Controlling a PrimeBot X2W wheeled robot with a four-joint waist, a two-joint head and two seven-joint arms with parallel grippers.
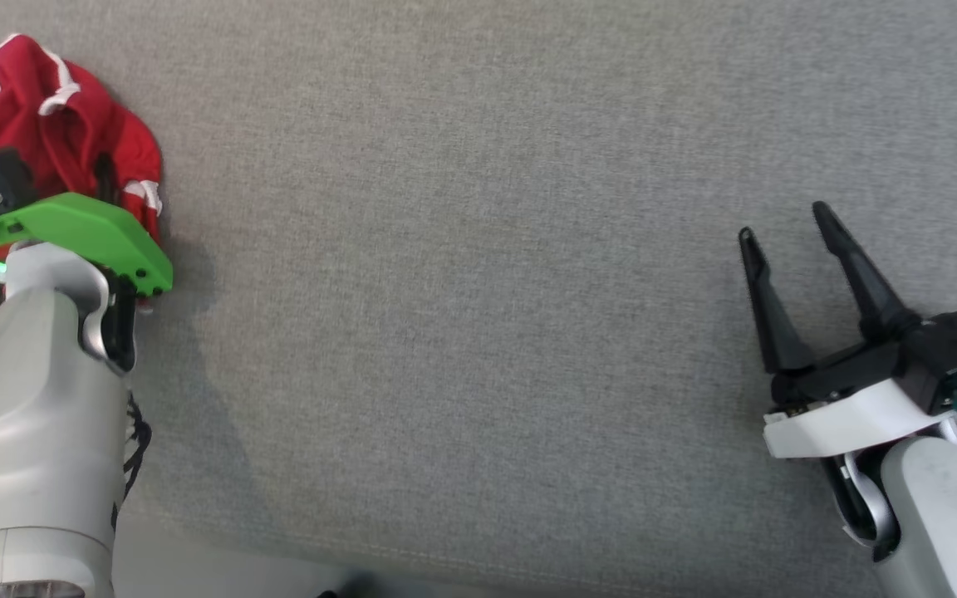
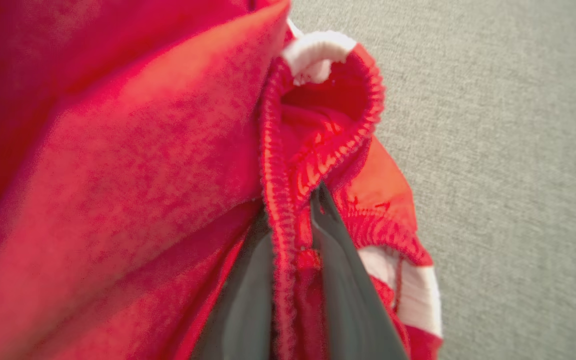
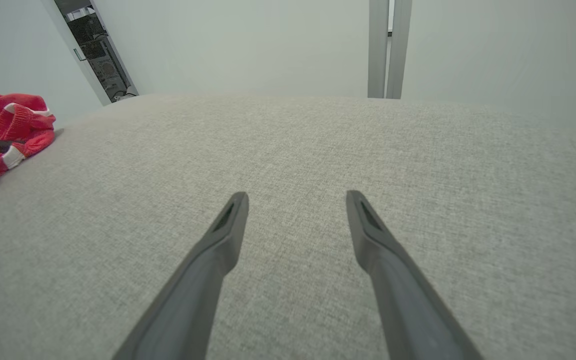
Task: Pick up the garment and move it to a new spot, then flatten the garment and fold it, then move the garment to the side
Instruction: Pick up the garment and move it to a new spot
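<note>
Red knit with white trim: that's the garment (image 1: 55, 124), bunched in a heap on the grey cloth worktop (image 1: 462, 291).

Head view: your left forearm (image 1: 30, 399) with its green cover (image 1: 80, 232) sits right over the heap's near edge. Your right pincer (image 1: 786, 220) is well apart from the heap, fingers spread, nothing between them.

Left wrist view: your left pincer (image 2: 292, 205) is clamped on the garment (image 2: 118, 175). Its two dark fingers (image 2: 348, 300) are nearly together with a ribbed elastic band (image 2: 280, 200) pinched between them. The bulk of the fabric sits left of the fingers. A white stripe (image 2: 418, 295) is just right of them, and a white loop (image 2: 315, 52) lies beyond the tips.

My read: it's soft, light and floppy, so it will drape and trail when you lift it. It's not fragile and not slippery. The ribbed band is thick and makes a good hold, better than one loose layer. For flattening you'll likely want a second hold on the band or a corner with the other pincer.

Right wrist view: your right pincer (image 3: 296, 195) has its fingers wide apart and empty, with bare worktop (image 3: 318, 150) ahead. The garment (image 3: 3, 125) lies far left of the fingers, crumpled, with a white edge showing.
</note>
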